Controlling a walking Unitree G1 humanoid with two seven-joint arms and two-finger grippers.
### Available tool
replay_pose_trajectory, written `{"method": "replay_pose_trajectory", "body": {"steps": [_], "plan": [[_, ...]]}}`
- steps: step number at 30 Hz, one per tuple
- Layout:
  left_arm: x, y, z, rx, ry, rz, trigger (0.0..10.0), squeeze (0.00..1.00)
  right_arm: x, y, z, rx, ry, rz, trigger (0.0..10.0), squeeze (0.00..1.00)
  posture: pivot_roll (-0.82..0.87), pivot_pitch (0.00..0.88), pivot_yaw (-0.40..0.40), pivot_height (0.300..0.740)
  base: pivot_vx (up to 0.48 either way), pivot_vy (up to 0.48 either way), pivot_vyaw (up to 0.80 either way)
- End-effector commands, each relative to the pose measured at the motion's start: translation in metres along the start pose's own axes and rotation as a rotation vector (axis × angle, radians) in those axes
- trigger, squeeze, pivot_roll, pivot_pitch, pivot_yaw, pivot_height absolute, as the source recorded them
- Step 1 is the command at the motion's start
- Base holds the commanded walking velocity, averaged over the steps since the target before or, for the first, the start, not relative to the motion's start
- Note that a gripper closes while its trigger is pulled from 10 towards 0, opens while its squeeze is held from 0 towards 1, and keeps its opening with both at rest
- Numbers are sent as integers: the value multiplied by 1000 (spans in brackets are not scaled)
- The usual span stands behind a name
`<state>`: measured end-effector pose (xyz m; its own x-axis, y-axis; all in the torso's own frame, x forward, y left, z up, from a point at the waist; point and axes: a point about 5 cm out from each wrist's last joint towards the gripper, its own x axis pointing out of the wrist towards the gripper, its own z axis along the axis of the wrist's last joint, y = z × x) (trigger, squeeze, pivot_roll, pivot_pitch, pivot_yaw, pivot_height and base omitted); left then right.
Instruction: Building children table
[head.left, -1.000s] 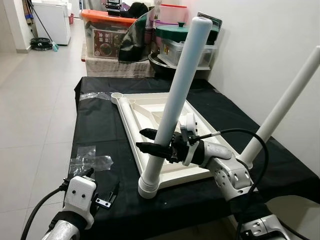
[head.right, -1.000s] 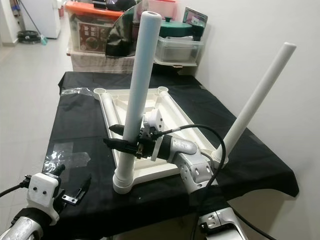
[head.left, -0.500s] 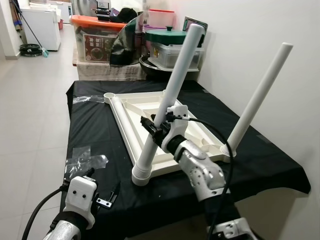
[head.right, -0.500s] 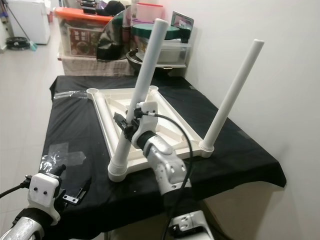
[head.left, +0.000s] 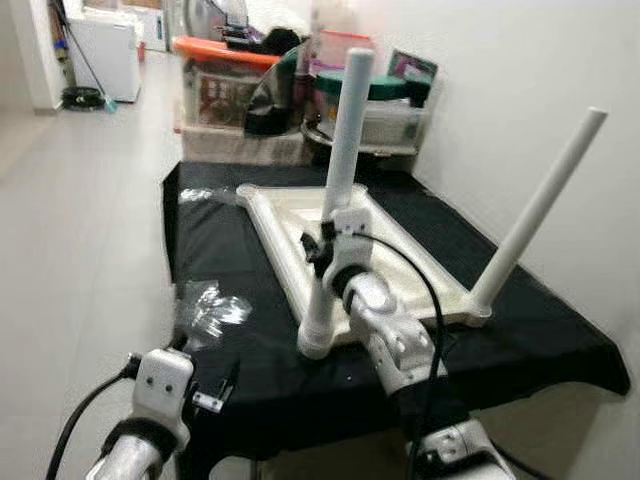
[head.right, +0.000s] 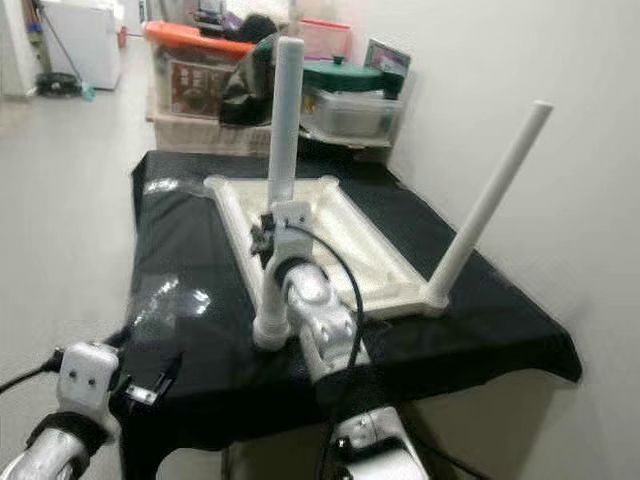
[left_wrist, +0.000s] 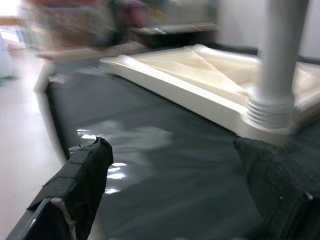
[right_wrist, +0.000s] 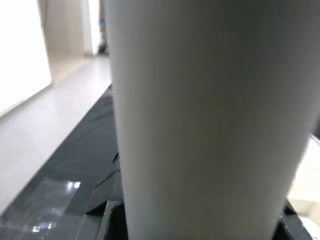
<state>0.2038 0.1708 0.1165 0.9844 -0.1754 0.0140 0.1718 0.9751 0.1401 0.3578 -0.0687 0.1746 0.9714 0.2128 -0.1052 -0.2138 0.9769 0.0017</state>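
Observation:
An upside-down white table top (head.left: 400, 250) lies on a black-covered table (head.left: 240, 260). At its near corner stands a white leg (head.left: 345, 120), close to upright in its socket, with my right gripper (head.left: 316, 247) shut on its lower part. The right wrist view has that leg (right_wrist: 210, 125) pressed close between the fingers. A second white leg (head.left: 545, 205) slants up from the right corner. My left gripper (head.left: 205, 390) hangs low off the table's front left, open, its fingers (left_wrist: 85, 170) wide apart and facing the held leg's threaded base (left_wrist: 272, 107).
Crumpled clear plastic wrap (head.left: 215, 305) lies on the black cloth left of the table top. Storage boxes and pots (head.left: 240, 80) are stacked behind the table. A white wall (head.left: 520, 90) runs along the right side, and tiled floor (head.left: 70, 220) lies to the left.
The whole view has shifted and blurred, so the camera has moved. My right gripper keeps its hold on the near leg, which now stands closer to upright. The left gripper stays low and open.

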Motion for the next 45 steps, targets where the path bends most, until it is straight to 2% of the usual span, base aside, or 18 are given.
{"method": "replay_pose_trajectory", "body": {"steps": [1,4,5,6,8,17,18,20,21,23,27,28,30,35,36,39,42,45], "plan": [[1,-2,-3,14,20,-13,10000,0,-5,6,-48,70,198,-2,10000,0,130,0,-137,740,0,0,0],[1,0,-4,14,21,-11,10000,0,-6,8,-49,85,196,0,10000,0,128,0,-137,740,0,0,0],[1,1,-4,15,23,-12,10000,0,-7,12,-50,155,190,52,10000,0,123,0,-134,740,0,0,0],[1,1,-4,15,23,-12,10000,0,-7,12,-50,155,190,52,10000,0,123,0,-134,740,0,0,0],[2,1,-5,17,25,-14,10000,0,-7,13,-50,228,180,89,10000,0,121,0,-133,740,0,0,0],[6,-1,-6,13,21,-22,10000,0,-6,12,-46,301,143,210,10000,0,114,0,-128,740,0,0,0],[6,-1,-6,14,20,-24,10000,0,-7,15,-43,295,116,286,10000,0,115,0,-128,740,0,0,0],[7,0,-6,17,19,-24,10000,0,-15,26,-39,198,59,495,10000,0,115,0,-128,740,0,0,0],[8,1,-6,19,19,-24,10000,0,-24,33,-42,130,53,659,10000,0,117,0,-130,740,0,0,0],[8,1,-6,19,19,-24,10000,0,-24,33,-42,130,53,659,10000,0,117,0,-130,740,0,0,0],[9,1,-6,22,17,-21,10000,0,-31,36,-42,47,46,826,10000,0,124,0,-144,740,0,0,0],[9,1,-6,22,17,-21,10000,0,-31,36,-42,47,46,826,10000,0,124,0,-144,740,0,0,0],[10,1,-7,22,16,-16,10000,0,-29,32,-43,-51,63,916,10000,0,135,0,-153,740,0,0,0],[9,0,-8,21,17,-13,10000,0,-21,26,-43,-102,88,950,10000,0,143,0,-158,740,0,0,0],[8,0,-9,21,19,-11,10000,0,-20,22,-40,-101,104,1064,10000,0,155,0,-165,740,0,0,0],[8,0,-9,22,19,-10,10000,0,-20,21,-38,-95,109,1111,10000,0,161,0,-170,740,0,0,0],[9,3,-8,27,14,-3,10000,0,-19,21,-31,-25,96,1206,10000,0,174,0,-178,740,0,0,0],[9,3,-7,28,12,0,10000,0,-18,21,-29,2,88,1223,10000,0,174,0,-178,740,0,0,0]]}}
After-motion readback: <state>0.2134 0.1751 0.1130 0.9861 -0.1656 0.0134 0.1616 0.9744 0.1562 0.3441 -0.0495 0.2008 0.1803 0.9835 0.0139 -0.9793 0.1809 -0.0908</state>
